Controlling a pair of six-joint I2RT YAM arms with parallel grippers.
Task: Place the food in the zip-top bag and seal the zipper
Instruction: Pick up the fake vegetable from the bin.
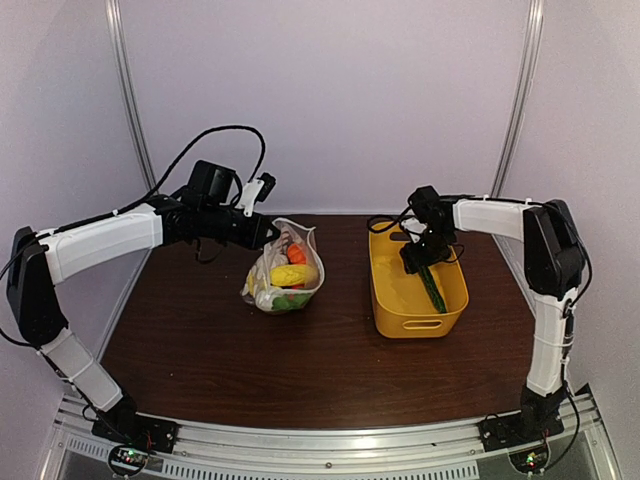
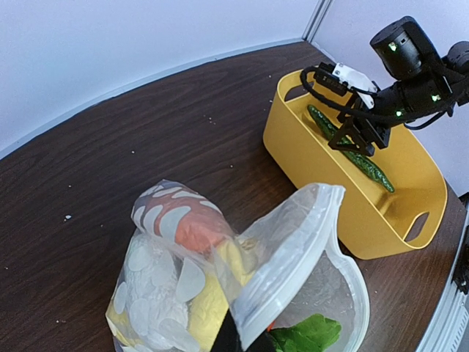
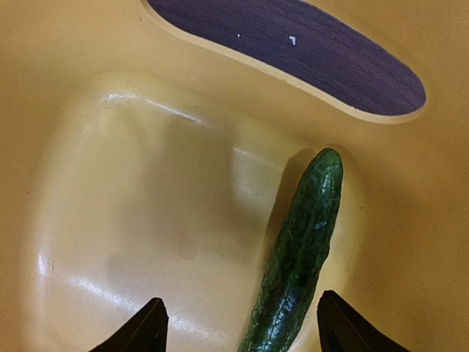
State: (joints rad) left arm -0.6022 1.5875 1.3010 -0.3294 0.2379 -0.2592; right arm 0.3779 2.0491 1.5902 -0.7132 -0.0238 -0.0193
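The zip-top bag (image 1: 283,272) stands on the table left of centre, clear with white dots. My left gripper (image 1: 270,232) is shut on its mouth edge (image 2: 253,339) and holds it up and open. The pale zipper (image 2: 297,253) runs along the lifted lip. Food shows inside: an orange piece (image 2: 196,231), a yellow piece (image 1: 296,275) and leafy greens (image 2: 308,334). A green cucumber (image 3: 300,249) lies in the yellow basket (image 1: 388,305). My right gripper (image 3: 242,323) reaches into the basket, open, its fingers straddling the cucumber's middle.
The yellow basket (image 2: 330,191) with handle slots sits right of the bag, a gap of dark wood between them. Grey walls and metal posts close the back and sides. Only the cucumber (image 1: 432,288) shows in the basket.
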